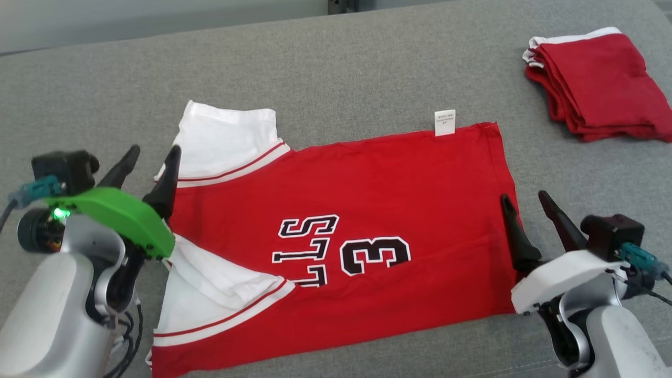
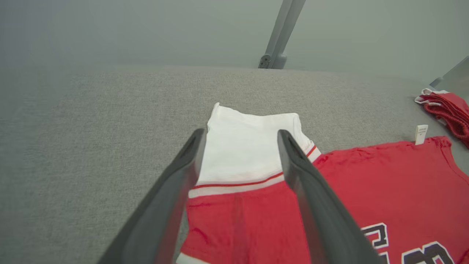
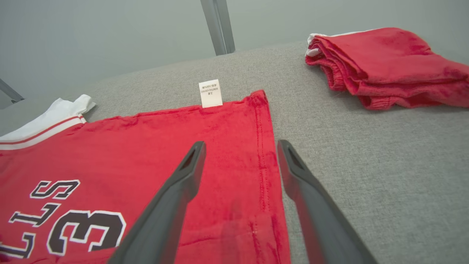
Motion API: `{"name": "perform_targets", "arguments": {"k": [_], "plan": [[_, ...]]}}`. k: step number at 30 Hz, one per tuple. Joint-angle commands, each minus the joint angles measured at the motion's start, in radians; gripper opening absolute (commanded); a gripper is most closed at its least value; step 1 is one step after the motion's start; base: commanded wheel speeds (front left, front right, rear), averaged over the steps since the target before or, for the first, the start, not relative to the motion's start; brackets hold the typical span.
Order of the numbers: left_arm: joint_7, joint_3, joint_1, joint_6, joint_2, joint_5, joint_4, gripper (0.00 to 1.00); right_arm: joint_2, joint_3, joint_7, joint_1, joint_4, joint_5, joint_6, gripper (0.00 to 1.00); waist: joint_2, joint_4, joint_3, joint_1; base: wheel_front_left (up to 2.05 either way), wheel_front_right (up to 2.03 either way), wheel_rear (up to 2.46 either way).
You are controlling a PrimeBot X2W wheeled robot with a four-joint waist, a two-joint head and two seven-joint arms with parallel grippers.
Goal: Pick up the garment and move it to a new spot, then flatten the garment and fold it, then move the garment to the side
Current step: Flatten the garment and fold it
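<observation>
Seemingly the flattening is done: the shirt (image 1: 367, 210) lies spread on the grey surface (image 1: 367, 79), with the left gripper (image 1: 155, 152) at its sleeves and the right gripper (image 1: 525, 197) at its hem, both with fingers apart and empty. Folding likely needs both edges pinched.

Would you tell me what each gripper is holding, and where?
Nothing is held: left gripper and right gripper have open jaws; the jersey lies free.
</observation>
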Motion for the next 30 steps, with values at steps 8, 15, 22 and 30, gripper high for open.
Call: {"name": "perform_targets", "arguments": {"k": [8, 15, 22, 30], "plan": [[0.031, -0.039, -0.261, 0.004, -0.029, 0.075, 0.242, 1.0, -0.043, 0.105, -0.003, -0.143, 0.014, 0.01, -0.001, 1.0, -0.0001, -0.085, 0.163, 0.0, 0.0, 0.0, 0.0], [0.032, -0.052, -0.374, 0.012, -0.013, 0.11, 0.396, 1.0, -0.068, 0.127, -0.02, -0.202, 0.027, 0.018, -0.001, 1.0, -0.0001, -0.116, 0.213, 0.0, 0.0, 0.0, 0.0], [0.033, -0.067, -0.416, 0.01, -0.017, 0.125, 0.479, 0.92, -0.079, 0.129, -0.029, -0.225, 0.03, 0.023, -0.001, 1.0, -0.0001, -0.123, 0.216, 0.0, 0.0, 0.0, 0.0], [-0.004, -0.09, -0.42, -0.014, -0.035, 0.134, 0.501, 0.0, -0.13, 0.149, 0.005, -0.277, 0.05, -0.01, -0.001, 1.0, -0.0001, -0.096, 0.189, 0.0, 0.0, 0.0, 0.0]]}}
